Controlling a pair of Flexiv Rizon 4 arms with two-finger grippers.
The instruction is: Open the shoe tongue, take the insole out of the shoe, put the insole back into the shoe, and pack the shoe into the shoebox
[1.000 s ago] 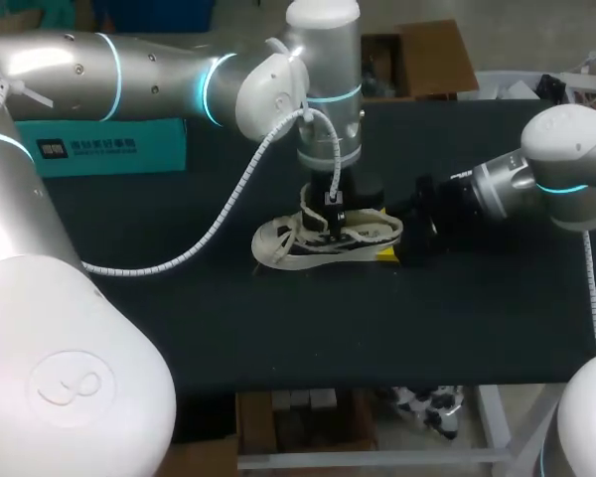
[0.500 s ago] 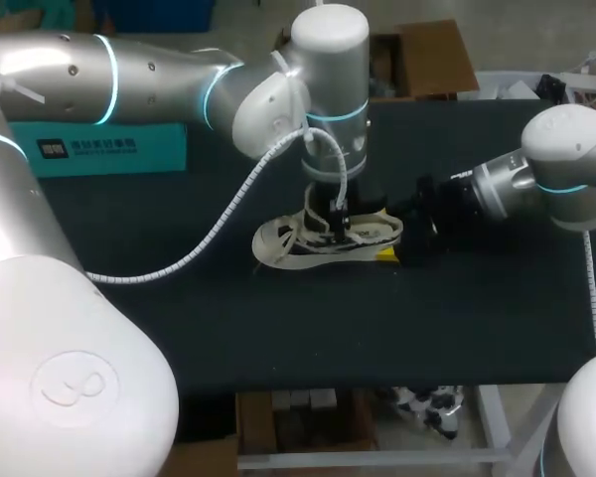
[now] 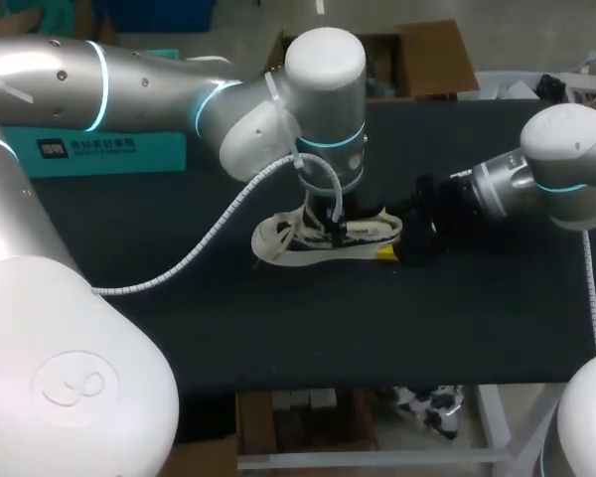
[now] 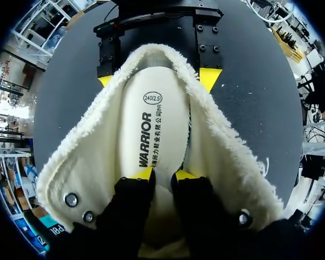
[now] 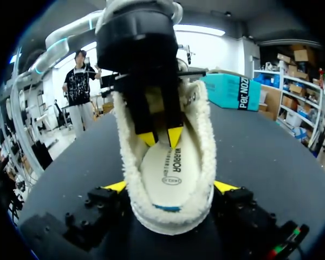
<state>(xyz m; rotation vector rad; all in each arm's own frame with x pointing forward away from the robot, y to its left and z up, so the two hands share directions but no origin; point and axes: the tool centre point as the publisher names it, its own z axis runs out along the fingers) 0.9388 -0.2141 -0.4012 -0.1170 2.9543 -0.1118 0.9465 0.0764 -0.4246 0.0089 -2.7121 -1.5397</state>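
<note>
Left hand [image 4: 163, 174]: reaches down into shoe [image 4: 92, 162] from above, tips narrowly parted, set on or just over insole [image 4: 151, 114]; pinches nothing that shows. Right hand [image 5: 170, 187]: clamps heel from both sides, yellow tips pressed into fleece collar.

Shoe: lies on its sole near middle of table [image 3: 278, 328], long axis along the table, toe toward left edge, heel toward right edge and into right hand. Insole: lies flat inside, on the same axis, not yet lifted.

Relation that matters: insole directly under left hand, tips at its forward part, away from heel. Left arm nearer by far; right arm busy as brace. Judgement: calls for a pinch on insole, then a pull up and back toward the heel opening, with the heel held firm.

Head view: partly hides tips and insole; shows shoe outline and both arms meeting over it. Left wrist view: looks straight down the open collar, heel and middle of insole in sight. Right wrist view: looks in from the heel end, shows left tips close over insole; cannot tell whether touching.
</note>
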